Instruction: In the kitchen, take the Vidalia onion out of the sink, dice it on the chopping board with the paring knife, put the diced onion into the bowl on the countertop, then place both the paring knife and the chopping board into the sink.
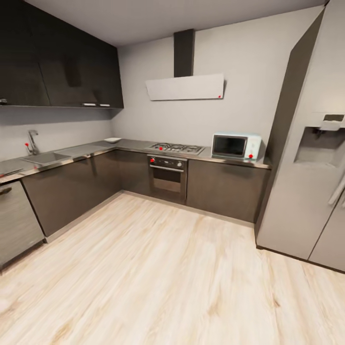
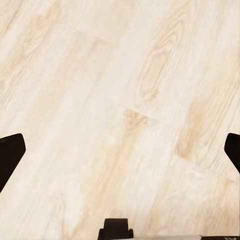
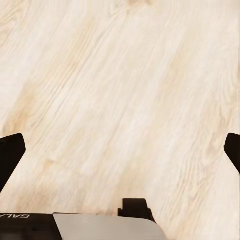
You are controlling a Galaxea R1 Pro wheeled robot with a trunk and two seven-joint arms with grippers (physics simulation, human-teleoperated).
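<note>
both grippers (image 2: 120, 150) (image 3: 120, 150) spread wide above floor (image 1: 167, 278).

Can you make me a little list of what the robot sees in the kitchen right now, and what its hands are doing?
room: kitchen with a pale wooden floor
sink: in the countertop, at the head view's left, tap behind it
bowl: white, on the countertop near the corner
stove: on the back counter, oven below
microwave: right of the stove
fridge: tall, grey, at the right
left gripper: open, empty, over the floor
right gripper: open, empty, over the floor
onion, knife, board: too far to make out
</note>
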